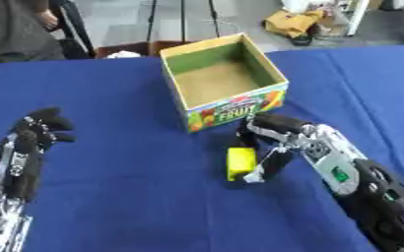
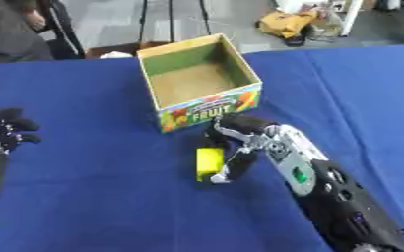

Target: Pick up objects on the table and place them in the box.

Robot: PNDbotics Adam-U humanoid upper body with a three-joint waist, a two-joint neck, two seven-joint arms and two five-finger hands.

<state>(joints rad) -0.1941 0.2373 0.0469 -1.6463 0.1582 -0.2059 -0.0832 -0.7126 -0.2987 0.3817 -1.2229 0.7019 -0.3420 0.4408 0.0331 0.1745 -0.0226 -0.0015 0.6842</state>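
One box [image 1: 223, 81] stands open on the one worktop [image 1: 136, 197], which has a blue cover. One yellow block [image 1: 241, 163] is the only loose thing to be seen near it. Two hands show: one left hand [image 1: 33, 138] and one right hand [image 1: 279, 140]. Nothing can be counted inside the box.

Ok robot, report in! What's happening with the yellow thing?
Right hand curled round yellow block, near the table. Left hand idle. Box open, nothing visible inside. Path clear.
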